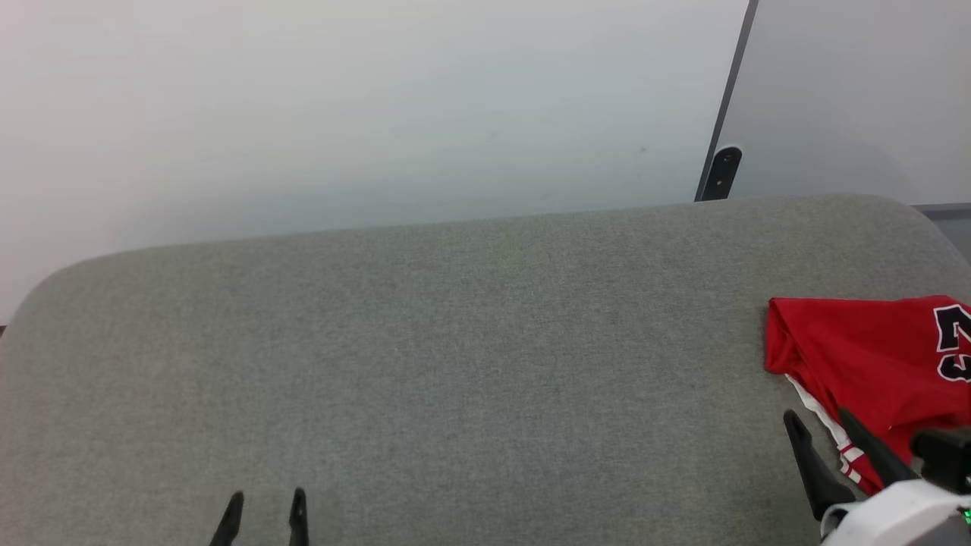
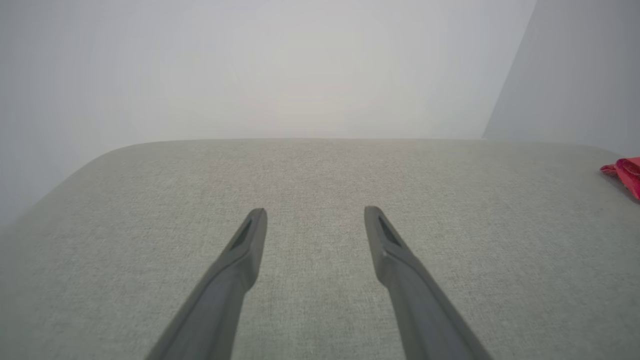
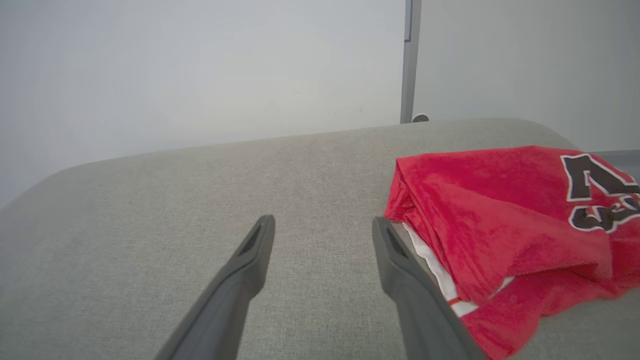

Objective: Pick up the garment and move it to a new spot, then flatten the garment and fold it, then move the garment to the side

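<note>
The garment (image 1: 872, 356) is a red jersey with black white-outlined figures and white striped trim, lying folded at the right edge of the grey cushioned surface (image 1: 455, 364). In the right wrist view the garment (image 3: 500, 220) lies just right of my open right gripper (image 3: 324, 225), whose right finger stands next to its white trim. In the head view the right gripper (image 1: 819, 417) hovers at the garment's near left corner, holding nothing. My left gripper (image 1: 265, 500) is open at the lower left, far from it. A sliver of the garment (image 2: 625, 172) shows past the open left gripper (image 2: 315, 214).
A pale wall (image 1: 364, 106) rises behind the cushion. A dark vertical post (image 1: 721, 171) stands at the back right where two wall panels meet. The cushion has rounded corners and a wide bare grey stretch between the two grippers.
</note>
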Controlling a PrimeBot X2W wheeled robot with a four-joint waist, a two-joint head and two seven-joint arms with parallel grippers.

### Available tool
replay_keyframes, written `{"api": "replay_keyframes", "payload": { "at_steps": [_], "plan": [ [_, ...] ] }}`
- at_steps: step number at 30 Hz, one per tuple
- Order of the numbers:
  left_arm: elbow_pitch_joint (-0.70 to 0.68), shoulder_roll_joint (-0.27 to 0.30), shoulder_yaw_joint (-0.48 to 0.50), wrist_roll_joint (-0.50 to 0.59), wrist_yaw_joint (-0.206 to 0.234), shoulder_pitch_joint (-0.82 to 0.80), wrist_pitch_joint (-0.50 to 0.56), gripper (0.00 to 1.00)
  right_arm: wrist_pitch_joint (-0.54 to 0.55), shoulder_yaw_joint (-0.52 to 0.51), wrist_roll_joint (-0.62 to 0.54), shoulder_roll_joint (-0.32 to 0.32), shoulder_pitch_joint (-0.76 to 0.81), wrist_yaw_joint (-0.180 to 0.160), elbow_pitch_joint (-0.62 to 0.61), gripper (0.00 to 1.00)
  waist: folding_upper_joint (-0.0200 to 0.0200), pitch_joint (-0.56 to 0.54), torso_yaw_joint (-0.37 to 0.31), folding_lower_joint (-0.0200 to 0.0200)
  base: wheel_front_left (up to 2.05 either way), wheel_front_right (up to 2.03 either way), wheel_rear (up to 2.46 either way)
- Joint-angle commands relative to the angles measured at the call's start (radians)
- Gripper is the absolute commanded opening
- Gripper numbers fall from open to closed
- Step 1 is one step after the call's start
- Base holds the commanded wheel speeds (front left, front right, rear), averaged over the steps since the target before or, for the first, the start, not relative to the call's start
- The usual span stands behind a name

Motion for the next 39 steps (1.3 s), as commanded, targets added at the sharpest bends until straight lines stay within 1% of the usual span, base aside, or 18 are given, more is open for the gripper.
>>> {"api": "replay_keyframes", "payload": {
  "at_steps": [1,8,13,18,39],
  "plan": [
    [-0.024,0.005,0.005,-0.001,0.013,0.031,-0.001,1.0,0.011,-0.015,-0.009,0.009,0.032,-0.002,-0.028,1.0,0.0,0.001,-0.001,0.0,0.0,0.0,0.0],
    [-0.129,0.004,0.008,-0.002,0.042,0.112,0.026,1.0,0.048,-0.052,-0.04,0.045,0.117,-0.002,-0.131,1.0,0.0,0.006,-0.001,0.0,0.0,0.0,0.0],
    [-0.169,0.009,0.002,0.003,0.051,0.126,0.046,1.0,0.066,-0.057,-0.057,0.063,0.143,-0.002,-0.166,1.0,0.0,0.007,-0.004,0.0,0.0,0.0,0.0],
    [-0.186,0.008,-0.002,0.004,0.061,0.129,0.055,1.0,0.072,-0.066,-0.063,0.068,0.148,-0.002,-0.176,1.0,0.0,0.009,-0.006,0.0,0.0,0.0,0.0],
    [-0.199,0.013,-0.016,0.004,0.081,0.136,0.06,1.0,0.077,-0.066,-0.058,0.073,0.154,-0.002,-0.186,1.0,0.0,0.01,-0.002,0.0,0.0,0.0,0.0]
  ]
}}
